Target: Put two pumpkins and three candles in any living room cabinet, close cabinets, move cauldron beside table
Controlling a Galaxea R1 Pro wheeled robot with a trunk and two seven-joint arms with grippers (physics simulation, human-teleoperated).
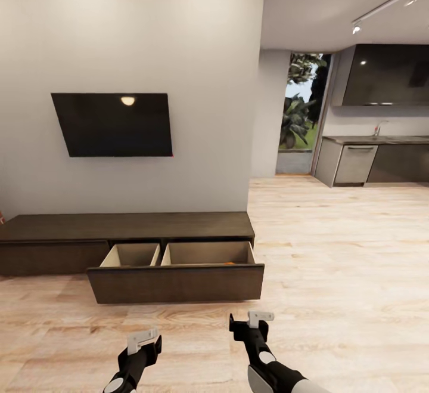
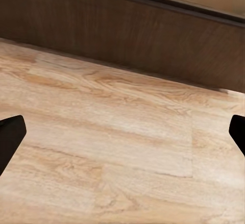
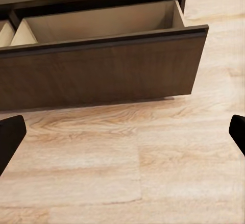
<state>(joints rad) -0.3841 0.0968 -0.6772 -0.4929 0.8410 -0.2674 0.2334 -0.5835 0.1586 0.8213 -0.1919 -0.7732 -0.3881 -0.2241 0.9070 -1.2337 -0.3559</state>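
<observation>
This is an open-plan home, living room running into a kitchen. A flat black television [image 1: 113, 124] hangs on a plain pale wall above a long, low dark-brown cabinet [image 1: 125, 226] whose wide drawer [image 1: 176, 282] stands pulled out over light wood plank flooring [image 1: 339, 244]. Beyond the wall's corner, grey kitchen units [image 1: 369, 163] carry a counter with a tap [image 1: 378, 127] under dark upper cupboards [image 1: 387, 75]. Ceiling track lights [image 1: 387, 5] and a tall glazed opening [image 1: 302, 113] onto greenery complete it.

Pale wall [image 1: 196, 35] with dark TV [image 1: 113, 124], light wood floor [image 1: 339, 262], grey kitchen units [image 1: 372, 163], ceiling track light [image 1: 387, 5]
</observation>
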